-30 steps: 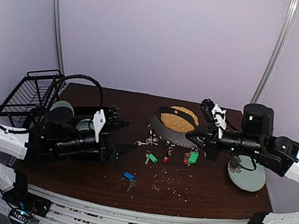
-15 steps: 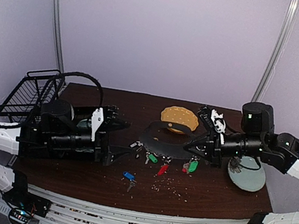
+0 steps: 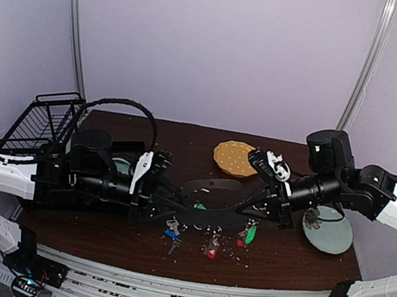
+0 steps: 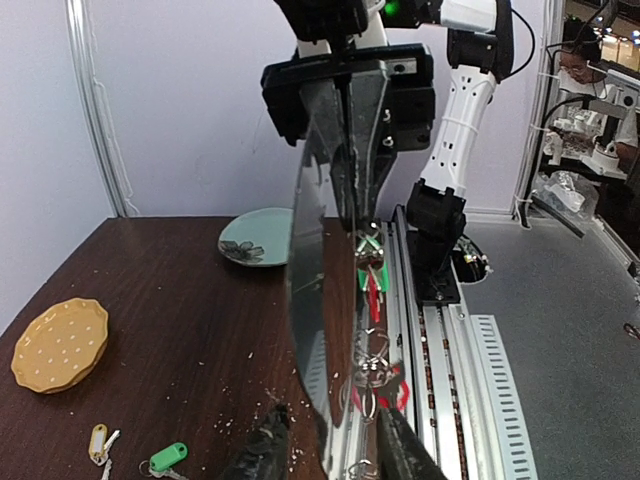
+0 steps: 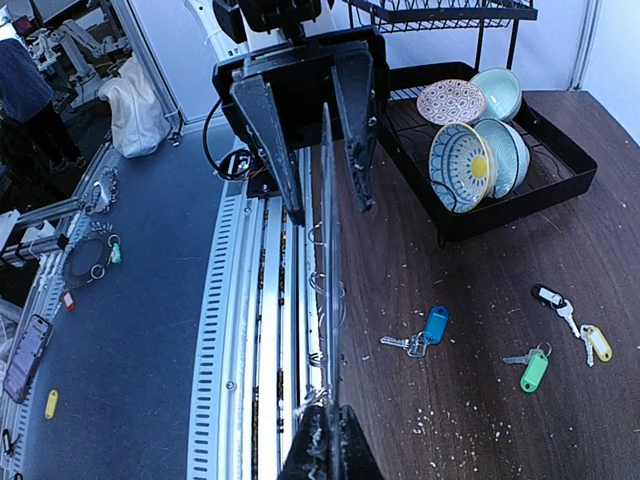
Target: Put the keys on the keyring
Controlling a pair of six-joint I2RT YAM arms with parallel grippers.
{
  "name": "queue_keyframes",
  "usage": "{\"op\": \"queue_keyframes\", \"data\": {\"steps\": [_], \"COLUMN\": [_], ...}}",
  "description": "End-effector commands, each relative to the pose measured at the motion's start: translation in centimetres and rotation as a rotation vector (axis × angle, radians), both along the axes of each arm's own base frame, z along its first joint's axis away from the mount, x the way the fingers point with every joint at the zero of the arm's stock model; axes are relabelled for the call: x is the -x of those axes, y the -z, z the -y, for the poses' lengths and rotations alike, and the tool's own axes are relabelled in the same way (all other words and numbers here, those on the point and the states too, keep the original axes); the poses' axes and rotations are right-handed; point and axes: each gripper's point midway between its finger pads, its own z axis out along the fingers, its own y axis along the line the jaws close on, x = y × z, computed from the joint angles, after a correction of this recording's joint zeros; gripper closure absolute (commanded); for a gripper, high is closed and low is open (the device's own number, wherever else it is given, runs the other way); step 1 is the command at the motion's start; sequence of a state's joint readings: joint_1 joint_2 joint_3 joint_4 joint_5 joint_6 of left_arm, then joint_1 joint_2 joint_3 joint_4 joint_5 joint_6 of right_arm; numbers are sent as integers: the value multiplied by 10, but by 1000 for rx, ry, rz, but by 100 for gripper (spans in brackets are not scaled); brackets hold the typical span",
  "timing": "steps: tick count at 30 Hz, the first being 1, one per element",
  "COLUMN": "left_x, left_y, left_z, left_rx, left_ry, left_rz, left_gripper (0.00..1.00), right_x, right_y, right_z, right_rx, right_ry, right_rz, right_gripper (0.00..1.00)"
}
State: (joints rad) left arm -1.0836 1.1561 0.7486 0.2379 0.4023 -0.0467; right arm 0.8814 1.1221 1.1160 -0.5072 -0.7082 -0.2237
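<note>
Across the middle of the top view, the keyring [image 4: 310, 300] is hanging in the air above the worktop [image 4: 170, 300], spanning the gap between the two arms. At the top centre of the left wrist view, the right gripper [image 4: 347, 200] is pinching the ring's far edge, its jaws gripping the metal with no gap showing. At the upper centre of the right wrist view, the left gripper [image 5: 333, 210] is straddling the ring's other edge with its jaws standing open, one finger on each side; whether either finger is touching the ring I cannot tell. Just below the right gripper in the left wrist view, a hung green key [image 4: 372, 255] and a red key [image 4: 374, 298] are dangling from the ring, close together. Toward the lower right of the right wrist view, four keys are lying loose on the worktop: the blue key [image 5: 434, 324] nearest the ring, then the black key [image 5: 548, 294], the cream key [image 5: 597, 343] and the loose green key [image 5: 535, 370] further right, near one another. At the left edge of the left wrist view an orange plate [image 4: 58, 342] is sitting on the worktop, and at the upper right of the right wrist view a rack [image 5: 520, 205] is holding bowls [image 5: 458, 165].
</note>
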Motion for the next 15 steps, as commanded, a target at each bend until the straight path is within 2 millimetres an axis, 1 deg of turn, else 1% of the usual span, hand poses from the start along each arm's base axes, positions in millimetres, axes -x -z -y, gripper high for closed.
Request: {"op": "queue_keyframes", "data": {"steps": [1,2,4,5,7,8,12,13,15], "left_x": [10,11,12,13,14,13,14,11,1], "left_y": [-18,-17,-15,-15,-14,-13,-14,-14,-17], "left_z": [3,5,8,8,9,9,8,8,5], "left_rx": [49,47,41,40,35,33,39,46,75], "left_ry": [65,72,88,95,103,103,99,82,9], "left_rz": [-9,-13,-20,-24,-24,-23,-29,-34,-52], "left_gripper": [68,70,81,89,98,100,100,100,100], "right_x": [4,4,3,3,0,-1,-8,-12,-27], "right_y": [-25,-25,-23,-23,-22,-22,-23,-22,-23], "right_z": [-3,-4,-6,-6,-7,-7,-8,-8,-7], "right_rx": [-62,-62,-58,-54,-47,-46,-43,-43,-43], "right_ry": [-39,-42,-50,-51,-49,-46,-12,11,96], "right_rz": [61,60,59,61,67,69,92,99,126], "right_gripper": [100,100,100,100,100,100,100,100,100]}}
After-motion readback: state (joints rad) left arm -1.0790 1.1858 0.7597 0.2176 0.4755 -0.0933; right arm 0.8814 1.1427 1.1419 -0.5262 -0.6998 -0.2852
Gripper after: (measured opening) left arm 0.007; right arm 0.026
